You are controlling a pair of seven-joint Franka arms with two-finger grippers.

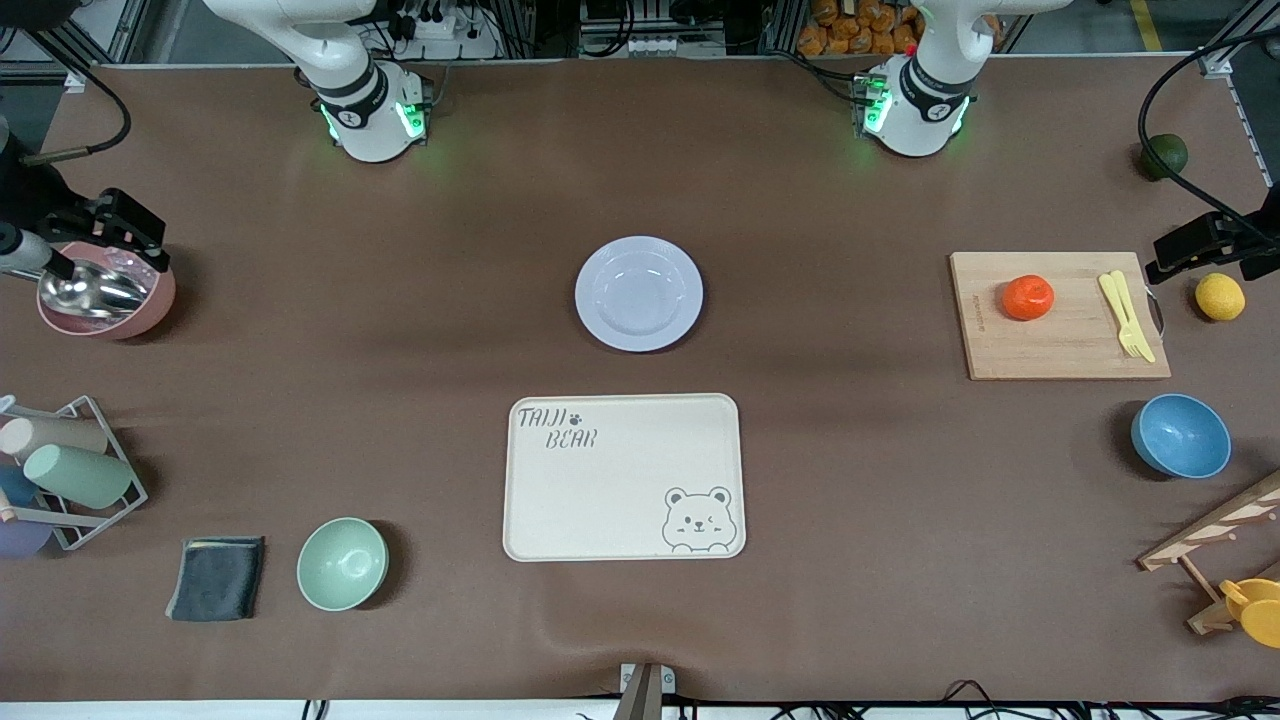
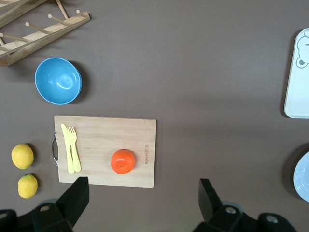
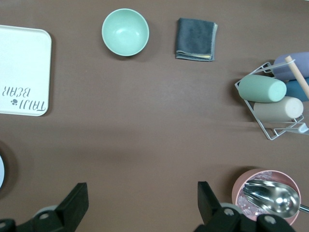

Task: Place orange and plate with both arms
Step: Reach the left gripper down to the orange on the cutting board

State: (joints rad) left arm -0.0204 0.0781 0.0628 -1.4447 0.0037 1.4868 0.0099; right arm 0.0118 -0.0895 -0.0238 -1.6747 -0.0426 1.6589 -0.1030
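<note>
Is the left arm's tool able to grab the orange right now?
Probably yes. The orange sits alone on the wooden cutting board, apart from the yellow fork and knife, with nothing on top of it. The left tool hangs open above that end of the table, so the way down looks free.

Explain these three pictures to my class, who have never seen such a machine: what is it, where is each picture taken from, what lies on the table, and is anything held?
Two robot arms stand at a brown table. One picture looks down from across the table; the other two come from cameras on the wrists. The left gripper and the right gripper are both open and hold nothing. The orange lies on a wooden cutting board beside a yellow fork and knife, toward the left arm's end. The plate sits mid-table, with a bear-print tray nearer the front camera.
</note>
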